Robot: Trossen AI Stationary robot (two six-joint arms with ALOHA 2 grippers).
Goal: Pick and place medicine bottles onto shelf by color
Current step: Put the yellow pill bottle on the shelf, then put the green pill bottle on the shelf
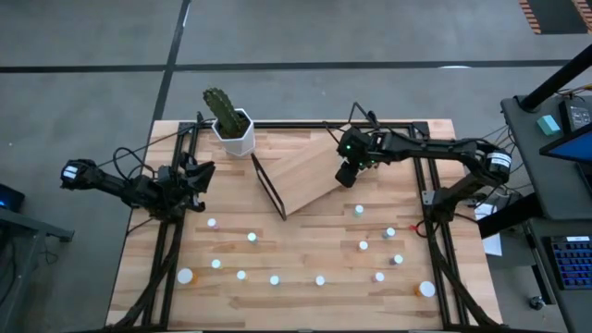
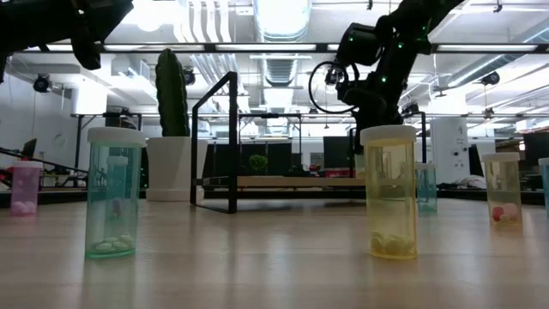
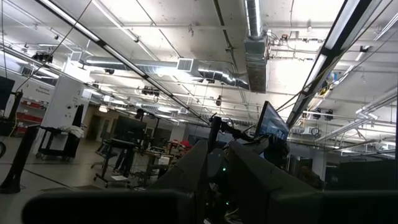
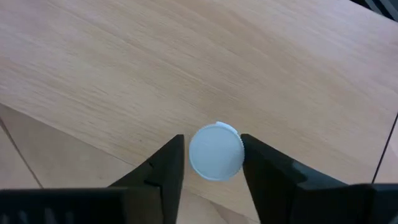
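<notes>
The right gripper [image 4: 211, 155] hangs over the tilted light-wood shelf board [image 1: 310, 171], its 2 fingers opening around a white-capped round medicine bottle [image 4: 215, 152] whose long axis points down at the board.

Around my table: grey concrete floor [image 1: 83, 55] with dark seams, open ceiling with ducts [image 3: 258, 53], strip lights [image 3: 254, 15], far workbenches [image 2: 283, 182].

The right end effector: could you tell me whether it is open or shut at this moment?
Part open, and opening: the right end effector has a finger on each side of the white-capped bottle, above the shelf.
</notes>
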